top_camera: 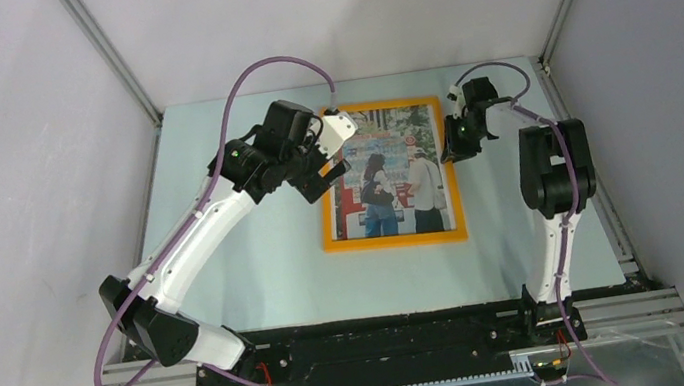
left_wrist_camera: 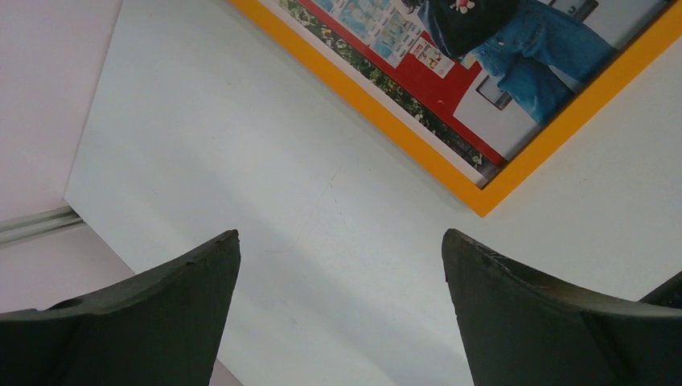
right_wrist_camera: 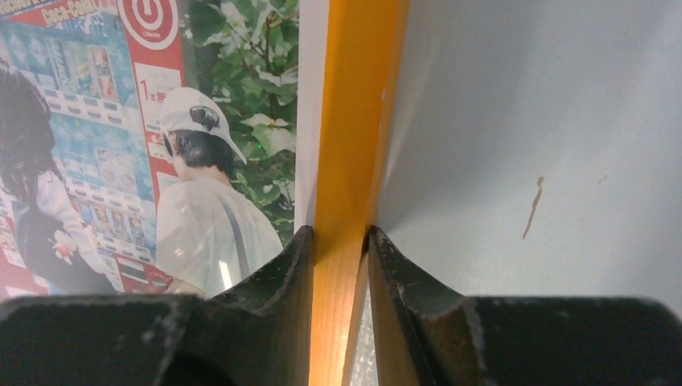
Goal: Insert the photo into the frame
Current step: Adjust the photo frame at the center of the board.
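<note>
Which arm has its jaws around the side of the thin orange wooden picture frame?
The right gripper: its jaws pinch the right rail of the orange wooden frame. The left gripper hangs wide open above the pale tabletop.

Frame (right_wrist_camera: 354, 121), light-orange wood: one rail was pinched between two black fingers (right_wrist_camera: 281, 273). Photo (right_wrist_camera: 161, 145) lay inside, left of rail; pale surface (right_wrist_camera: 523, 121), brown-streaked, lay right.

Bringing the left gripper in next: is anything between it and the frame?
Nothing visible. Only bare table lies between the open left gripper and a corner of the frame. The photo already lies inside it.
</note>
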Tool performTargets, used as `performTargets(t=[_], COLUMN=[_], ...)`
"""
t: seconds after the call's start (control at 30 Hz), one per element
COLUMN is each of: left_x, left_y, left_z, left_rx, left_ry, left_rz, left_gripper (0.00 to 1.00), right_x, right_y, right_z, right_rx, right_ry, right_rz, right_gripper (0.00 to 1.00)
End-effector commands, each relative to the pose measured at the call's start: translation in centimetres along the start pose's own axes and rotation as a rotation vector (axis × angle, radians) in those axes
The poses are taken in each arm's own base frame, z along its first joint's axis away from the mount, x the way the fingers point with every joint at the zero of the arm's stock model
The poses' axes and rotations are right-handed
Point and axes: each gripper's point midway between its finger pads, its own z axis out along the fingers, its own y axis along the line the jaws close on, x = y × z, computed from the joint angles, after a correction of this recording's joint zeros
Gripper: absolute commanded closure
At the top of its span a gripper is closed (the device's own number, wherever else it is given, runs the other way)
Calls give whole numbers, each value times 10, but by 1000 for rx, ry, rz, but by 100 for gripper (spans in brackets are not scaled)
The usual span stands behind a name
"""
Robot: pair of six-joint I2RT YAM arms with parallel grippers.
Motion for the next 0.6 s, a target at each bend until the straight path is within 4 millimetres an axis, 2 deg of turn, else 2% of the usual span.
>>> performTargets(t=[0.0,0.1,0.43,0.57], left_x=[-6,-6,-3,-3], left_y=[10,10,10,10], left_z=[-3,-4,-7,-7], left_rx=[-46,-47,-50,-52], left_ry=[-33,-34,-37,-36], left_rz=[-39,-40,-38,-39], left_gripper=[0,0,0,0], right_x=[28,38,50,59], right_y=[-3,-5,-15,-12], right_z=[-15,-17,-24,-26], right_rx=[7,11,23,6], right_ry=[59,75,89,100], right_rz=[-19,-27,-61,-71], right_gripper=[94,96,100,100])
